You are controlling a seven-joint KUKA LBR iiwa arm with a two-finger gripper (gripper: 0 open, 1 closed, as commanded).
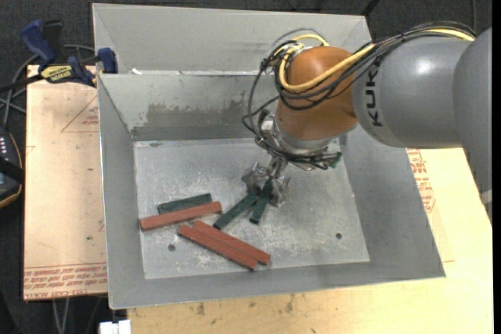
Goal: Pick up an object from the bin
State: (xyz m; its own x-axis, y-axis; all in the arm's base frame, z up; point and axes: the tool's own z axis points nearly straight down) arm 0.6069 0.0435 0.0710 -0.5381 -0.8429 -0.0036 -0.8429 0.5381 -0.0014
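Just beyond the right half of the two red-brown sticks lying side by side, toward the back of the grey metal bin, the gripper is lowered almost to the bin floor. Its tip sits over the upper ends of two dark green sticks. The long dark green stick slants down and left from the gripper toward the middle of the red-brown pair and stops just short of it. The short dark green stick lies close beside the long one, on the side farther from that pair's left end. The two sticks meet, or nearly meet, beneath the gripper. From this angle I cannot tell whether the gripper is spread apart or closed, nor whether either stick is gripped.

Left of the red-brown pair's upper end lies a thin red-brown stick, almost touching it. A flat dark green bar lies along the far side of that thin stick.

Above the gripper, farther again from the red-brown pair, are the rounded orange cover of the wrist with its looped cables, and the grey arm stretching off to the right.
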